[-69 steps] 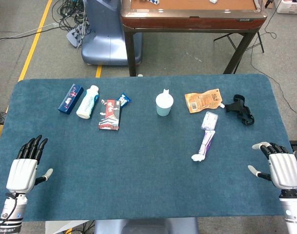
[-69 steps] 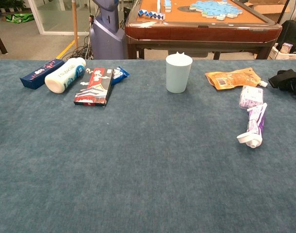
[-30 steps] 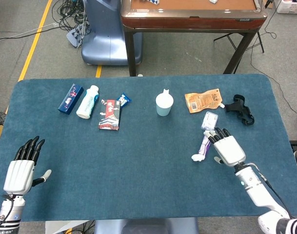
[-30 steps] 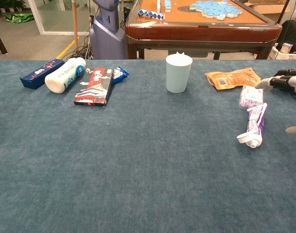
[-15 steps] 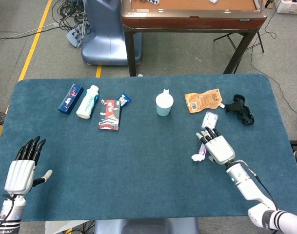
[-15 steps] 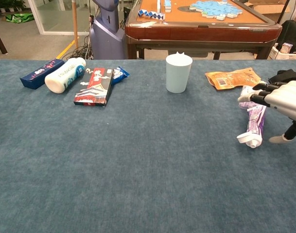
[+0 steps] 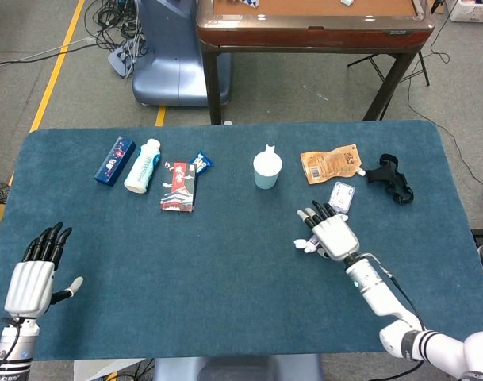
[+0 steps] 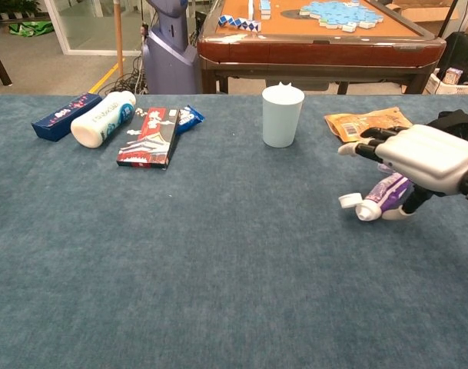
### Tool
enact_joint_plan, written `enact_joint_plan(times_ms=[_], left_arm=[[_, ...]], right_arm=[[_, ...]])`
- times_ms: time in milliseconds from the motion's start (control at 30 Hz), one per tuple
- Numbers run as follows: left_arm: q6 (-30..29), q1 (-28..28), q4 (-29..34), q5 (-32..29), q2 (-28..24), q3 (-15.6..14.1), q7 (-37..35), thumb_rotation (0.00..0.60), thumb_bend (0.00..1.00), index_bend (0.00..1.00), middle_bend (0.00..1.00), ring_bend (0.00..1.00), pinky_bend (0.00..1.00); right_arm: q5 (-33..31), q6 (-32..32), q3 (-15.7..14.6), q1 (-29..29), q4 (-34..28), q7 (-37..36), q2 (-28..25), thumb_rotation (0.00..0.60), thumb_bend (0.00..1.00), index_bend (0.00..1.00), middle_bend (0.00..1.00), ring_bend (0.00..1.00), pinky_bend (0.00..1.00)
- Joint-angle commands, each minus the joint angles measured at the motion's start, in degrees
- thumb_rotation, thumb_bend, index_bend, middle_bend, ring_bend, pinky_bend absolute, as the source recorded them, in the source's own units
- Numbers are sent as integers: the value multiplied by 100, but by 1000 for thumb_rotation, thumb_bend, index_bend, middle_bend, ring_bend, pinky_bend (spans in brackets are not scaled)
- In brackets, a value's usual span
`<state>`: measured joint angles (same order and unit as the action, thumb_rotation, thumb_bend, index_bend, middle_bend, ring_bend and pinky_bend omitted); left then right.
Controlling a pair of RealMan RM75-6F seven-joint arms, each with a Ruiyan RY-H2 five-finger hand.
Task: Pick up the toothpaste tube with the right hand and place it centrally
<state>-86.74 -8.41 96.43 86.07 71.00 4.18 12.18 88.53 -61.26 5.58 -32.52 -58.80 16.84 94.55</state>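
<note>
The purple and white toothpaste tube [image 8: 381, 197] lies under my right hand [image 8: 427, 157], right of the table's middle, its white cap [image 8: 352, 204] pointing left. The hand covers the tube from above with its fingers stretched out over it, and the thumb [image 8: 409, 206] is tucked against the tube's near side, so the tube is held. In the head view only the cap [image 7: 306, 243] shows at the left of my right hand [image 7: 332, 235]. My left hand [image 7: 33, 279] hovers open over the near left corner, holding nothing.
A pale cup [image 8: 282, 115] stands at the back centre. An orange pouch [image 8: 366, 121] and a black strap [image 7: 390, 178] lie back right, with a small white packet [image 7: 342, 194] just beyond my right hand. A blue box [image 8: 64, 115], white bottle [image 8: 103, 118] and red box [image 8: 149, 137] lie back left.
My right hand came in from the near right edge, settled over the tube and closed its thumb on it. The tube's cap end has swung left. The left hand stayed put.
</note>
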Motion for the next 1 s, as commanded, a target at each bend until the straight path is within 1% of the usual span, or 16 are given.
enact_joint_plan(times_ms=[33,167,267,333,467,567,633,733,1000], left_arm=[[-4,7,-10,-9,-2,3,-13,600,179,0,0,2,102],[21,14,-25,-46,-16,1,-35,600,179,0,0,2,102],[16,13,-39,-51,-23,17,-51,600,179,0,0,2,102],[24,15,-38,-56,-30,14,-63,600,179,0,0,2,102],[8,44,-46,-67,-43,-2,-70,600,179,0,0,1,102],[20,55,-60,-98,-32,-3,-81,600,179,0,0,2,102],[47,45,-65,-96,-16,-11,-77,600,179,0,0,2,102],[65,24,-64,-61,18,-18,-64,600,179,0,0,2,102],[60,19,-33,-32,23,-19,-35,600,179,0,0,2,102]], right_arm=[[-112,71,142,-155,76,75,177,600,0,107,218,98,156],[-310,153,346,-348,140,291,428,600,0,107,239,115,156],[-450,206,444,-441,173,416,549,600,2,107,255,133,158],[-538,229,477,-447,88,402,545,600,4,107,265,140,159],[-704,277,427,-306,-392,192,254,600,5,157,319,183,185],[-955,566,367,-199,-891,-52,-180,600,36,199,350,201,188],[-1071,715,350,-185,-1036,-146,-355,600,59,202,354,203,188],[-1167,825,318,-191,-1045,-152,-491,600,85,202,353,203,188],[-1438,1080,264,-223,-976,-256,-553,600,86,203,354,203,188]])
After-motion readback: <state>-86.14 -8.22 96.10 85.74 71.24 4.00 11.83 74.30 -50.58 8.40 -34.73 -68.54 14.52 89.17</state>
